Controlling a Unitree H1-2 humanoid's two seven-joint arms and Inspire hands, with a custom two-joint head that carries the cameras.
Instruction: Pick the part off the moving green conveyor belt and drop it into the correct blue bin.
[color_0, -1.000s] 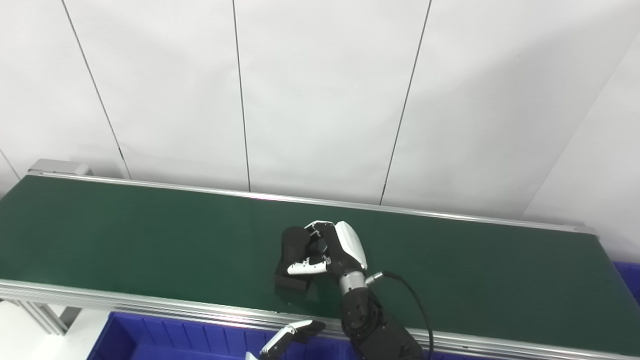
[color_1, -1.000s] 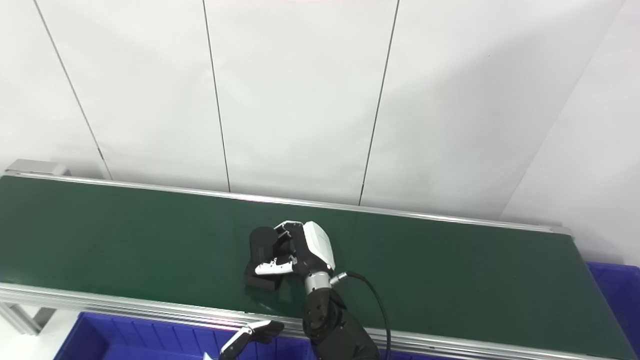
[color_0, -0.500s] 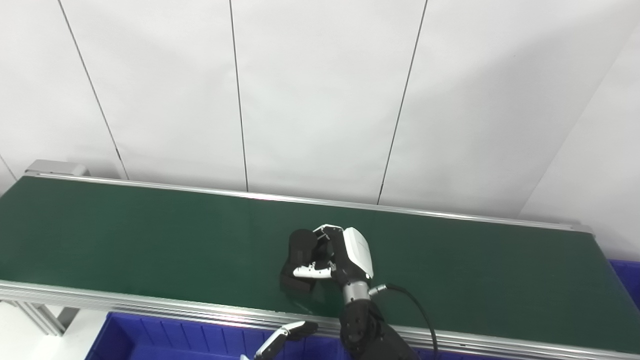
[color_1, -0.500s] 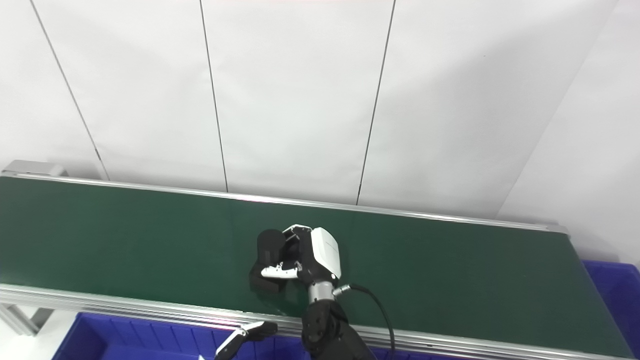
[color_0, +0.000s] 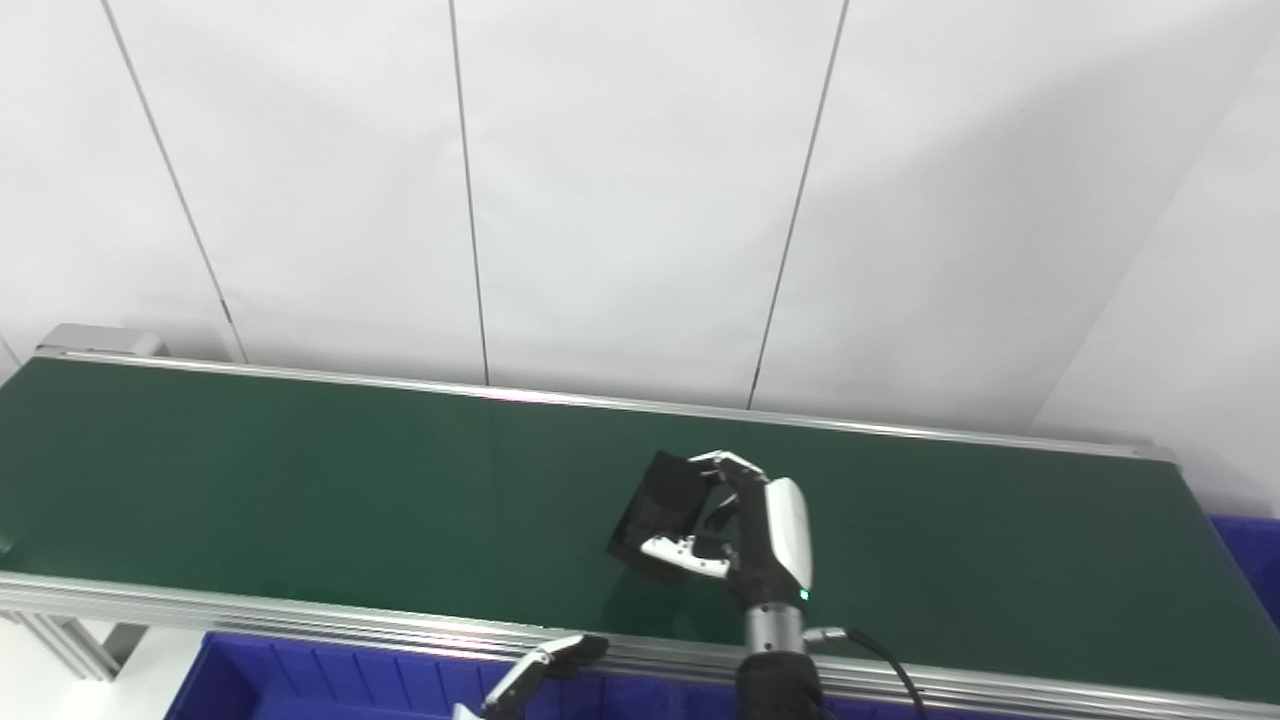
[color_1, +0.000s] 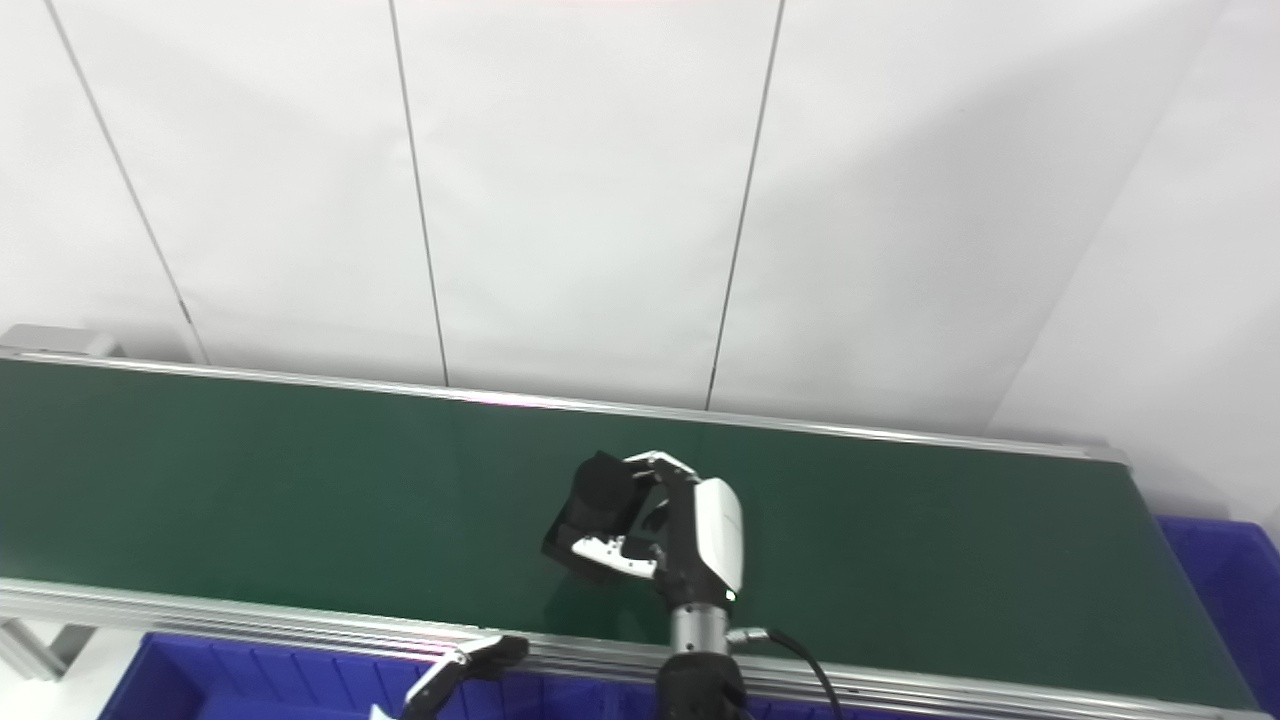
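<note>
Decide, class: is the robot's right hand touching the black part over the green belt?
Touching. In the right eye view the right hand wraps the black part, thumb across its front and fingers over its top.

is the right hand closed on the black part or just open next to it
Closed on it. The right hand has its fingers curled over the top of the black part and its thumb across the lower front, above the green belt.

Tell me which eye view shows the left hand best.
Neither shows much. The right eye view edges it: the left hand pokes up over the blue bin with slightly more visible. The left eye view shows only fingertips.
</note>
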